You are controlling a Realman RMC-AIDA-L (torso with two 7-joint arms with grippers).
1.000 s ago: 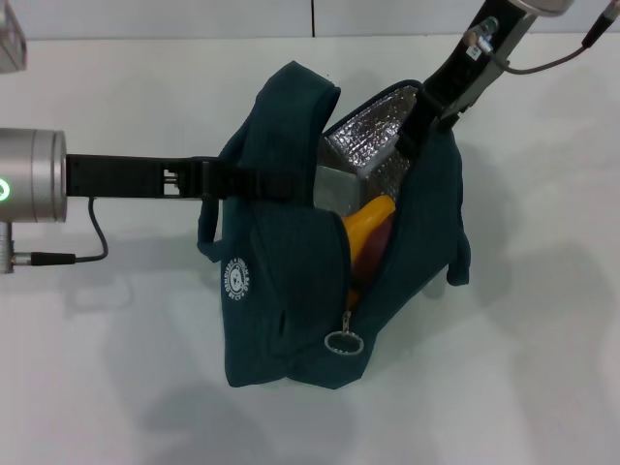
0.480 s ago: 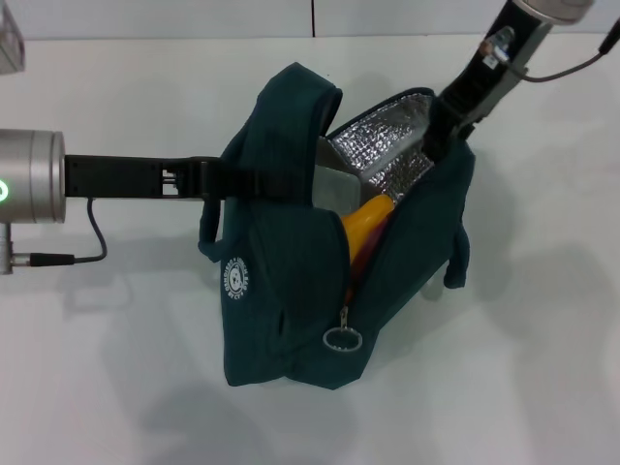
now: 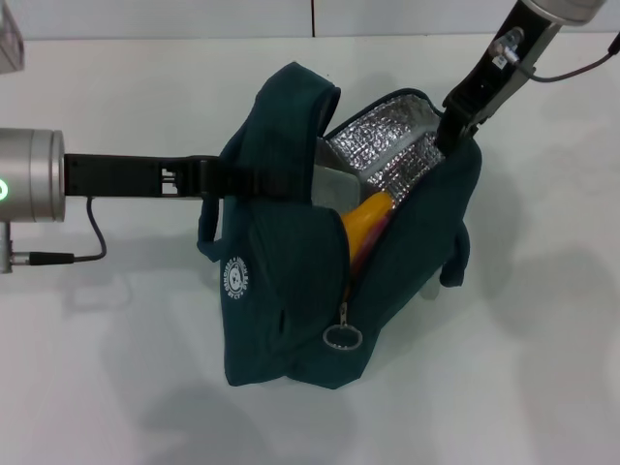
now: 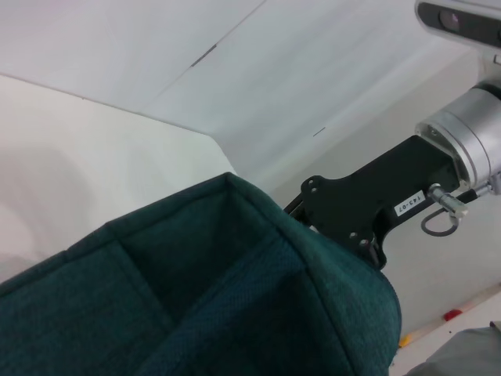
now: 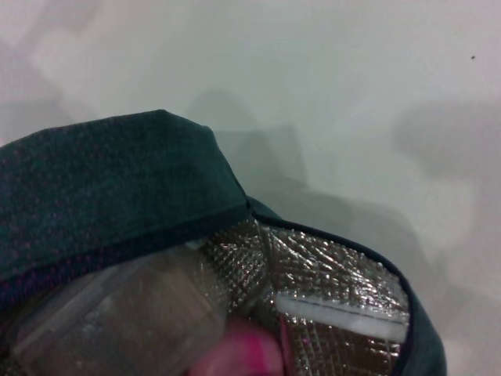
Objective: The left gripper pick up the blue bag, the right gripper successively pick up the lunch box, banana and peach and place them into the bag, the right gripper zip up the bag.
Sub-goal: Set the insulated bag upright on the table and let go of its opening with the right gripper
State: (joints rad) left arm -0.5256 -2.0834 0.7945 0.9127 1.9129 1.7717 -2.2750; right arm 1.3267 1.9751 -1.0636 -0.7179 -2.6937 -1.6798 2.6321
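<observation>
Left gripper [image 3: 254, 183] clamps the blue bag [image 3: 291, 320] by its handle, holding it above the table [image 3: 542, 368], lunch box [image 3: 334, 186], banana [image 3: 366, 218] and peach [image 5: 239, 356] inside, while the right gripper [image 3: 453, 128] sits at the open rim, grip unclear.

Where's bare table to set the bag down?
Bare table lies right of the bag and ahead of it, below the left gripper. It's crowded at the bag's mouth: banana, lunch box, right gripper.
</observation>
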